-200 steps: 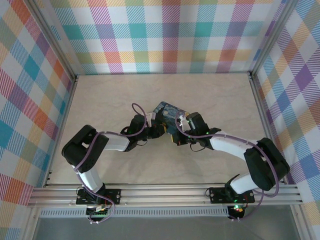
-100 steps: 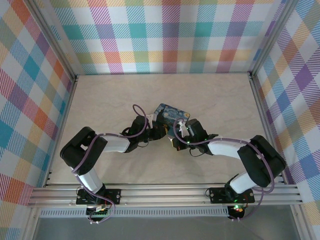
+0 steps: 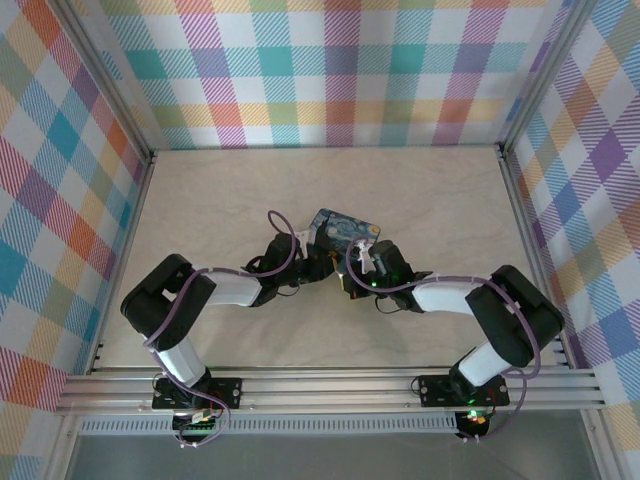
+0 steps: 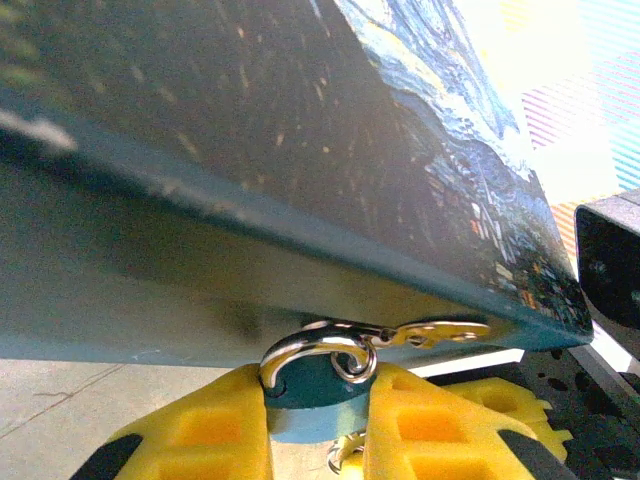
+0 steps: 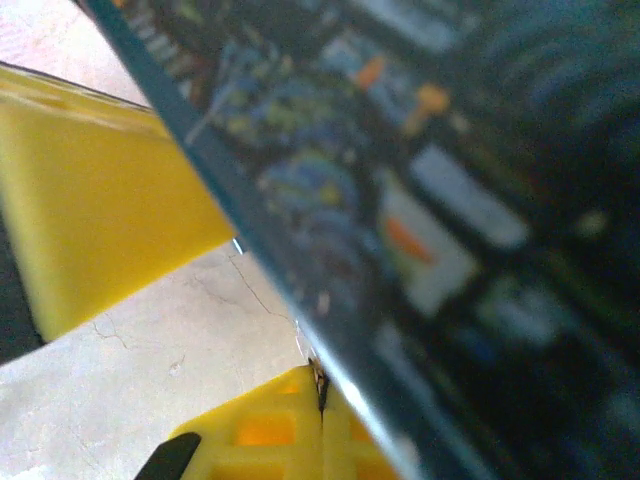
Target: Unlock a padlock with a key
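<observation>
While my left jaws are pinching the padlock (image 4: 312, 392), my right jaws — clamping the key (image 5: 320, 386) (a mere sliver) — are hovering just to its right.

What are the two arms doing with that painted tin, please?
The left gripper is clamped on the blue padlock, whose shackle sits at the latch of the Starry Night tin. The right gripper pinches what looks like the key close against the tin's edge. Whether it is in the keyhole cannot be told.
</observation>
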`<state>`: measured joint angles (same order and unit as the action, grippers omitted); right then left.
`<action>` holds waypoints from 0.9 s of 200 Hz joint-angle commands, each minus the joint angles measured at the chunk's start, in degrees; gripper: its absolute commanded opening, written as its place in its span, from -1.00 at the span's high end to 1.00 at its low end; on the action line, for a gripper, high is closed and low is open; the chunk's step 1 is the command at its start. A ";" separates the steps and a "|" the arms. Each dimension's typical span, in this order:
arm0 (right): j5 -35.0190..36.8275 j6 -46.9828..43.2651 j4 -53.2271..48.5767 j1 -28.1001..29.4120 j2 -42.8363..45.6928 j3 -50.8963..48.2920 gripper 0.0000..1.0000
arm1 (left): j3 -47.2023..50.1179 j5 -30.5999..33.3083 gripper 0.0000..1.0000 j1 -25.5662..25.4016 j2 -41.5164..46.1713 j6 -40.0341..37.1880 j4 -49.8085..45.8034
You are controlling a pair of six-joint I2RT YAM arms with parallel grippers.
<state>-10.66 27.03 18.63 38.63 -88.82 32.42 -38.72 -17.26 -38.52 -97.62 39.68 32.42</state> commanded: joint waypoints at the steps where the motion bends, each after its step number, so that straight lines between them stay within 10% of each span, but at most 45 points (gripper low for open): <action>1: 0.67 1.35 3.03 0.32 -1.12 -0.34 1.00 | -1.54 0.20 0.58 -0.96 0.98 0.40 1.15; 180: -0.29 1.45 4.01 0.33 -3.16 -0.29 1.00 | -2.06 1.57 0.58 -1.47 0.95 1.05 0.54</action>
<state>-10.28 28.27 22.90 38.61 -91.24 32.42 -38.85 -15.92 -38.94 -97.62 39.90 31.14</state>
